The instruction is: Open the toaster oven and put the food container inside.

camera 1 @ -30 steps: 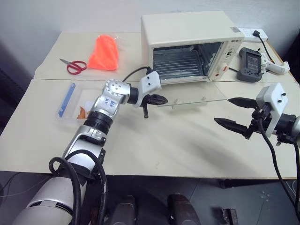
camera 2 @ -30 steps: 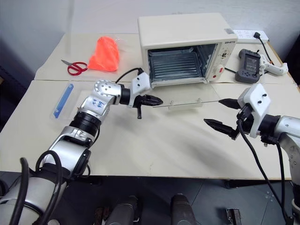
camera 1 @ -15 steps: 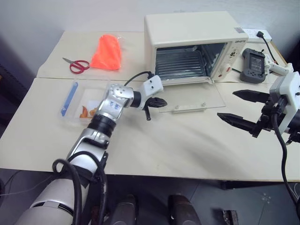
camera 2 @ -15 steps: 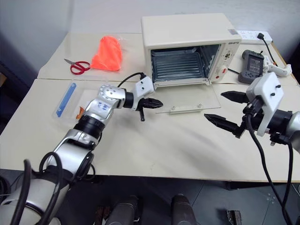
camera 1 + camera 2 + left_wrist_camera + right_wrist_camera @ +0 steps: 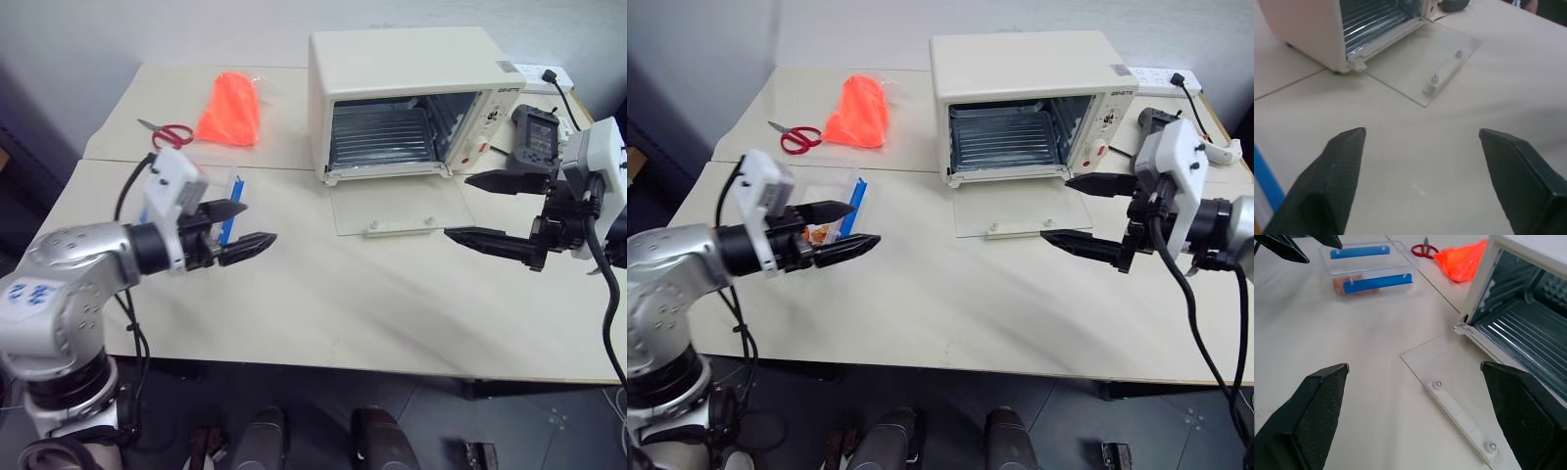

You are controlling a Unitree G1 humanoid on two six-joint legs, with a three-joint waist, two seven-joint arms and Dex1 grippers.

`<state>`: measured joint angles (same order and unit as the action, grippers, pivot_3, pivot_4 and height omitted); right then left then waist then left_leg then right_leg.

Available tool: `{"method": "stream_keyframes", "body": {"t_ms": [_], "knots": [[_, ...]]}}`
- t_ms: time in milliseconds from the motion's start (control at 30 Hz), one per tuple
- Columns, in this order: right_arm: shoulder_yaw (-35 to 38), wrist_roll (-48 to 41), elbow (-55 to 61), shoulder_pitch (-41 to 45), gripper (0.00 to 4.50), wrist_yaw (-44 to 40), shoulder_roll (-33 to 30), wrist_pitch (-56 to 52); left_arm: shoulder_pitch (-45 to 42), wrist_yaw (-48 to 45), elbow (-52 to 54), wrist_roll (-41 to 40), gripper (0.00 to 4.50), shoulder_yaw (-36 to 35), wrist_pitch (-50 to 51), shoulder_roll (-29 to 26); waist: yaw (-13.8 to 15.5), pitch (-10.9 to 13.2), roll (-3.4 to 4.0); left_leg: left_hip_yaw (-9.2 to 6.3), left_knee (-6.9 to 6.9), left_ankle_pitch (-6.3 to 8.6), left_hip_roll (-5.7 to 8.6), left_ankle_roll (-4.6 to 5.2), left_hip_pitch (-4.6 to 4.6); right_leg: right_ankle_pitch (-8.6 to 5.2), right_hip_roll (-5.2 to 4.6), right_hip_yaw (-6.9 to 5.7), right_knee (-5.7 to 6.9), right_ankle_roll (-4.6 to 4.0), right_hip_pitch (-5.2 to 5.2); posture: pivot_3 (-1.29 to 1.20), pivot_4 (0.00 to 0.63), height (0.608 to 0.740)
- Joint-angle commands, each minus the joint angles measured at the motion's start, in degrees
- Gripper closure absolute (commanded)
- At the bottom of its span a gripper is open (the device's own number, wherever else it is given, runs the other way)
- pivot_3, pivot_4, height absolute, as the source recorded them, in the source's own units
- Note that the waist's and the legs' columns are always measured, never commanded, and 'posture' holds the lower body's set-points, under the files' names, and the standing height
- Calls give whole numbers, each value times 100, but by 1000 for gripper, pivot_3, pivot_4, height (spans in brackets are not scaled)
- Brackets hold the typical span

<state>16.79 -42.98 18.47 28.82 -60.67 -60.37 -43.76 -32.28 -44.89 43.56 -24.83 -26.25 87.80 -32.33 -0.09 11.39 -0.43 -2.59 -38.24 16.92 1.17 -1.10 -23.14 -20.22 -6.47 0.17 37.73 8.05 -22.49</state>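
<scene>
Both claws, left gripper [image 5: 844,228] and right gripper [image 5: 1080,210], gape wide, seemingly empty.

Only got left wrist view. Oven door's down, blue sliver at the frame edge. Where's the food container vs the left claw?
Observer: The food container sits on the table, partly behind the open left claw as the head camera sees it. It is not held.
Operator: Right claw?
Observer: The right claw is open and empty, near the right edge of the toaster oven's lowered door.
Operator: Anything else near the container?
Observer: Red-handled scissors and an orange bag lie farther back on the table, apart from it.
</scene>
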Motion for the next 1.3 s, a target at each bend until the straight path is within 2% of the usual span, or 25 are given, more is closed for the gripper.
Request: {"method": "stream_keyframes", "body": {"t_ms": [33,133,200,300,467,633,733,967,1300], "knots": [[-261,151,-255,368,0,-368,-121,314,780,298,763,-421,14,-1077,470,20,-14,0,0,0,4,0,0,0,2,0,-1,0,0,0,0,0,150,740],[-479,297,-395,609,0,-503,-46,554,1627,912,1214,-411,14,-1685,470,414,-28,0,0,5,12,0,-9,-2,4,0,2,1,-3,0,-5,0,150,740],[-590,342,-468,710,0,-576,15,639,1915,1555,1398,-306,14,-1986,470,1069,1,-1,0,3,7,0,-8,-2,4,0,1,1,-22,-1,-5,0,150,740],[-702,376,-532,791,0,-630,91,709,1838,2444,1572,-215,14,-2190,470,1967,80,-11,-22,-3,-5,0,-1,-2,3,1,-3,-5,-26,1,6,0,150,740],[-724,420,-555,786,0,-642,142,735,459,3914,1482,66,14,-2799,470,3574,176,-16,-55,-1,-15,0,6,-2,-3,9,-4,-6,-31,11,9,0,150,740],[-599,367,-387,600,0,-542,196,670,-878,5361,1041,617,14,-3287,470,4458,121,-14,-83,17,0,8,15,-1,-4,12,3,-5,-37,17,4,0,150,740],[-473,297,-259,446,0,-442,218,606,-1293,6121,750,1013,14,-3521,470,4633,127,-13,-86,22,5,11,7,-8,-4,12,13,-4,-30,15,-3,0,150,740],[-199,161,-13,88,0,-142,237,536,-2278,6949,25,1210,14,-3739,470,4634,225,-6,-124,12,-9,12,12,-8,-8,13,6,-7,-36,15,-2,0,150,740],[130,-87,388,-363,0,224,257,422,-2702,7882,-804,1378,14,-3894,470,4870,205,-5,-131,22,1,17,12,-11,-8,18,8,-6,-37,23,-6,0,150,740]]}}
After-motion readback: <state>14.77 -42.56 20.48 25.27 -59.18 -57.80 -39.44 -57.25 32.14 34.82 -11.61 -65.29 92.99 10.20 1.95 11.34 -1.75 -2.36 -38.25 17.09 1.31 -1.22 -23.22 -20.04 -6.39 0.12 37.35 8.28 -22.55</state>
